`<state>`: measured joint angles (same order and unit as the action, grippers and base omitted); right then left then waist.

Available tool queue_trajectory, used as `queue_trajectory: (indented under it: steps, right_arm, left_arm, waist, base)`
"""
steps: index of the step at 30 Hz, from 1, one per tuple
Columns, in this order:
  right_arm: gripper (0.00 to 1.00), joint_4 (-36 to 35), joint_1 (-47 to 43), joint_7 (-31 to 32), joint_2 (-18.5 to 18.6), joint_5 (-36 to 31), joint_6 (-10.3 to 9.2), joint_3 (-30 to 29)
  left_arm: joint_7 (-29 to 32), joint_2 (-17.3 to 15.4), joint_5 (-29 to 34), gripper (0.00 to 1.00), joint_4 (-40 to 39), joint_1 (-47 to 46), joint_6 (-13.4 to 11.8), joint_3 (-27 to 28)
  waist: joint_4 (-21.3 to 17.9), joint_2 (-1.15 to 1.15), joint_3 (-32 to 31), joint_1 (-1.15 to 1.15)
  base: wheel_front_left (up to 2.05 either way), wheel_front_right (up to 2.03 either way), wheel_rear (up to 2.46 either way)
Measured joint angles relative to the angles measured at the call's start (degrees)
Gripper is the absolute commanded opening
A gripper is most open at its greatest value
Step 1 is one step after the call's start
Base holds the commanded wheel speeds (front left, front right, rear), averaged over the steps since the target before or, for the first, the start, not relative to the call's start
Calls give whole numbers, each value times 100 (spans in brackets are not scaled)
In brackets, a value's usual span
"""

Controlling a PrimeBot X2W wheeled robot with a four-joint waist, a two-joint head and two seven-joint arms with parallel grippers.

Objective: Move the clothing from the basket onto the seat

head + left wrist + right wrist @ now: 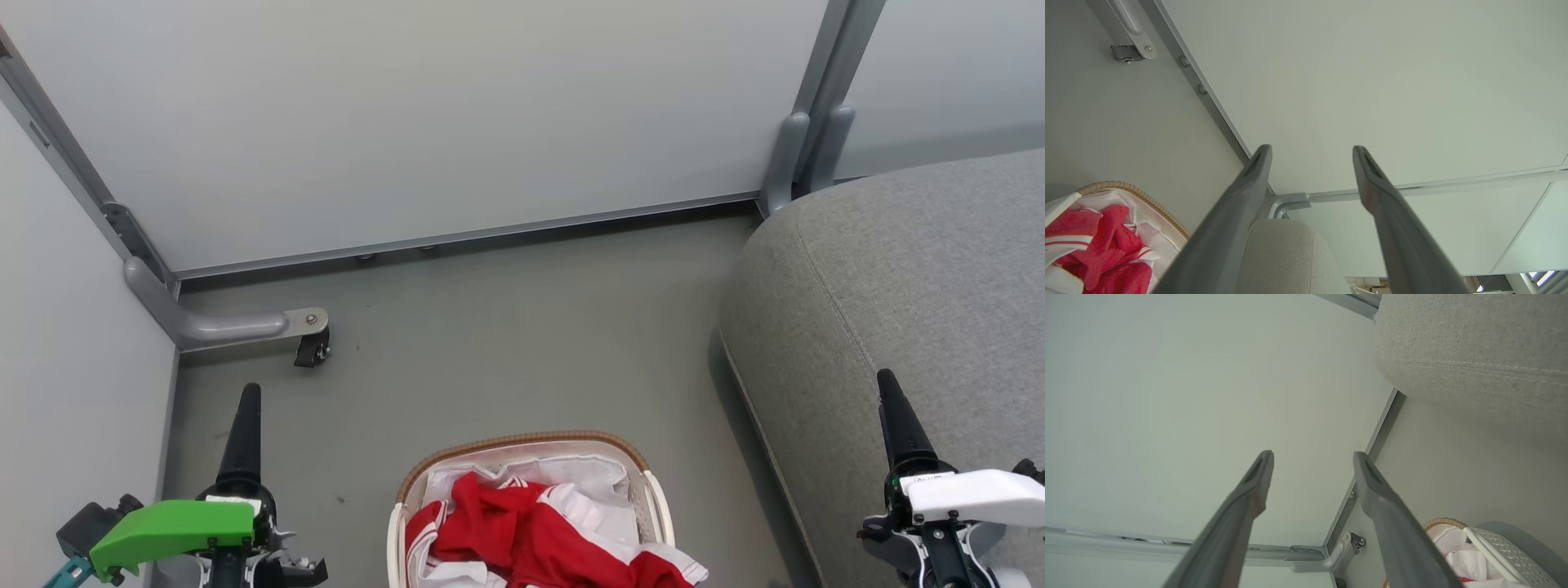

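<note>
Two grippers, both mine, sit at the bottom corners of the head view: my left gripper (pixel 246 412) at the lower left and my right gripper (pixel 891 400) at the lower right, fingers pointing up the frame. In each wrist view the two long dark fingers stand wide apart with no garment between them, so both are fully spread and hold nothing.

Between them, at the bottom middle, the basket (pixel 522 438) stands on the floor (pixel 506 327). The clothing (pixel 531 531) lies heaped inside it, red with white trim, over the white liner (pixel 571 474), and one fold hangs over the rim at the lower right. Neither gripper touches basket or cloth.

Further up, the seat (pixel 898 269) takes the right side of the frame, a grey rounded bulk near the basket. The part I can see bears no garment. Beyond, across the top, runs the pale wall panel (pixel 408 106), with a metal foot and caster (pixel 313 347) at the left.

I judge the task to be at its start, with nothing moved as far as the views show. All of it is left: reach down, grip a garment, carry it right onto the seat, and repeat until only the liner remains. How many pieces there are I cannot tell.
</note>
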<state>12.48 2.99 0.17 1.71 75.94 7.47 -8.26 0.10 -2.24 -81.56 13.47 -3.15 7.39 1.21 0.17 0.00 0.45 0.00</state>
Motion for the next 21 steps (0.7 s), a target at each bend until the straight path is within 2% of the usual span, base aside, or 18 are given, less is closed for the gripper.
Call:
queue_trajectory:
  steps: [12, 21]
  right_arm:
    - [100, -341, -40, -258, 16, -1751, 0, 229]
    - [100, -412, -115, -431, 35, -2684, 0, 312]
  left_arm:
    - [-259, -7, 1433, 100, -331, -12, -135, -267]
    - [-430, -11, 2416, 100, -444, -11, -269, -546]
  waist:
    - [22, 0, 28, 0]
    - [42, 0, 46, 0]
  base:
    - [0, 0, 0]
    - [0, 0, 0]
